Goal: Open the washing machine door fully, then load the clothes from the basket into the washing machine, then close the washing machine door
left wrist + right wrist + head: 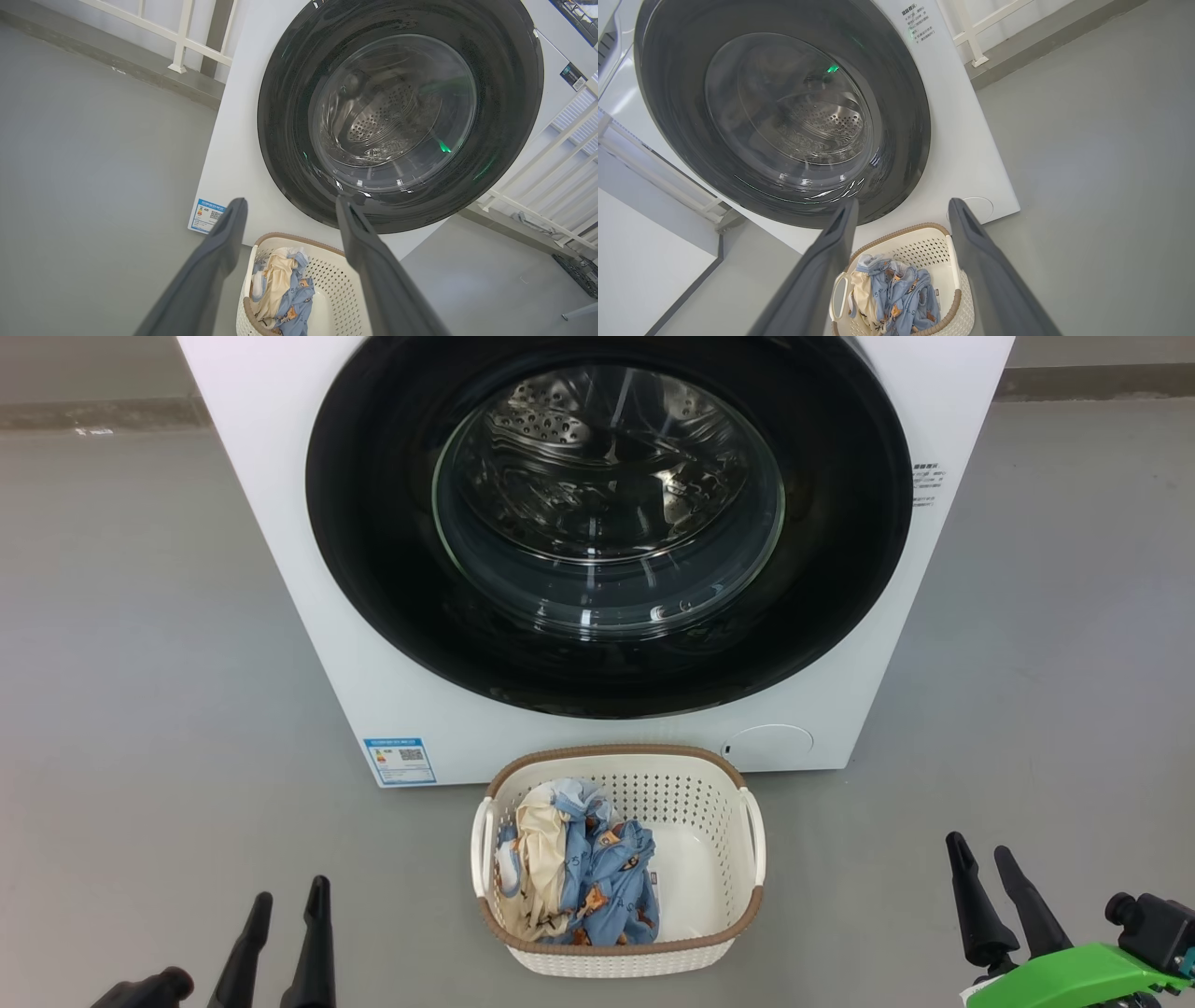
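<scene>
Head view: washer (271, 551) stands upright at top centre, front facing the camera. Door (373, 541) is shut, flush on the front, with the steel drum visible through the glass. Basket (653, 789) sits on the floor (140, 691) just before the washer, below the door, mouth up, handles to left and right. Clothes (597, 882) are heaped in its left half. The heap's long axis runs washer-to-robot, and the cream piece lies left of the blue ones. Left pincer (291, 896) is low left and right pincer (978, 854) low right, both well apart from the basket. Their fingers are parted, point toward the washer and hold nothing.
</scene>
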Robot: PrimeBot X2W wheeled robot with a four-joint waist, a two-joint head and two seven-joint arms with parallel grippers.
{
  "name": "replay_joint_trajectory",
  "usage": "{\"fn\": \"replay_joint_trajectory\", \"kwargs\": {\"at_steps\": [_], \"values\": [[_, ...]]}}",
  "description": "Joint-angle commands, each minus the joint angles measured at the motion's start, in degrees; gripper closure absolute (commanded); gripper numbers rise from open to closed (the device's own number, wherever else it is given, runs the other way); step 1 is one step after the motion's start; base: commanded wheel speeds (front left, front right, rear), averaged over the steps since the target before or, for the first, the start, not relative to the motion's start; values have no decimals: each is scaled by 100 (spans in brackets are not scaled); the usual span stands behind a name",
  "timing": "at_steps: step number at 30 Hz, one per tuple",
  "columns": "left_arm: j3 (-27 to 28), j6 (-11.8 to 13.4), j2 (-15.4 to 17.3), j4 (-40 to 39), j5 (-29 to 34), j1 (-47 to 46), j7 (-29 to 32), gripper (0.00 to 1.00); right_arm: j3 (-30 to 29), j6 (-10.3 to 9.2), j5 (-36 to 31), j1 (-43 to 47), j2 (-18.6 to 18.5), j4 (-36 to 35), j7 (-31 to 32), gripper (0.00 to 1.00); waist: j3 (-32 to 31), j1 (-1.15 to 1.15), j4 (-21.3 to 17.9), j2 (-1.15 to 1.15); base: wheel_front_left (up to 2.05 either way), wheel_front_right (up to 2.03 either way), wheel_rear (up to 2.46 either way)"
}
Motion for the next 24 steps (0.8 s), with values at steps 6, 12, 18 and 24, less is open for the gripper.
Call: {"fn": "replay_joint_trajectory", "kwargs": {"at_steps": [6, 12, 18, 24], "values": [[67, 20, 156, -212, 428, -73, -153, 0, 52, 7, -414, 4, -138, -202, -153, 0, 7, 0, 4, 0, 0, 0, 0], [31, 21, 192, -247, 806, -66, -254, 0, 41, 7, -759, 45, -154, -242, -254, 0, 16, 0, 15, 0, 0, 0, 0], [7, 23, 210, -260, 1149, -44, -355, 0, 0, 8, -1093, 113, -168, -280, -354, 0, 13, 0, 38, 0, 0, 0, 0], [-16, 24, 233, -266, 1484, -24, -455, 0, -44, 8, -1434, 193, -178, -321, -454, 0, 13, 0, 64, 0, 0, 0, 0]]}}
